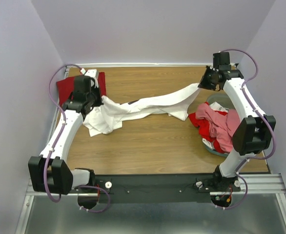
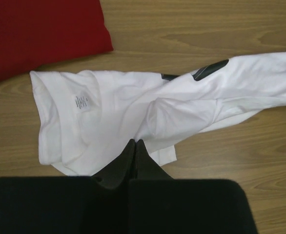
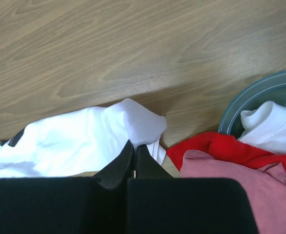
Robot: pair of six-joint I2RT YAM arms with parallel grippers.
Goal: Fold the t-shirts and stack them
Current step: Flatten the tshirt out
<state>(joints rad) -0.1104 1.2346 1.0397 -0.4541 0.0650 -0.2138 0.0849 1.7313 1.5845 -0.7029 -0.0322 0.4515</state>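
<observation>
Counter [image 1: 148, 141]: wood-grain top, carrying all the clothes, with the two arms reaching out over it from the near edge
White t-shirt [image 1: 133, 109]: the biggest garment, pulled out in a long band across the middle of the counter; bunched and partly folded over itself at the left end, narrowing to a raised corner at the right end; a dark patch shows on its upper edge
Dark red t-shirt [image 2: 40, 34]: lies flat in the far left corner of the counter, just beside the bunched end of the white one
Teal bin [image 3: 253, 95]: sits at the right side of the counter, near the white shirt's raised corner
Pink t-shirt [image 1: 221, 124]: heaped on top of the bin, spilling over its rim
Red t-shirt [image 3: 221, 146]: crumpled under the pink one, hanging over the bin's left rim
Left end effector [image 2: 134, 144]: clenched on a gathered fold of the white t-shirt's bunched end
Right end effector [image 3: 134, 146]: pinched tight on the white t-shirt's right corner, holding it lifted
Label [image 2: 82, 102]: small printed mark on the white shirt's left part, too small to read
</observation>
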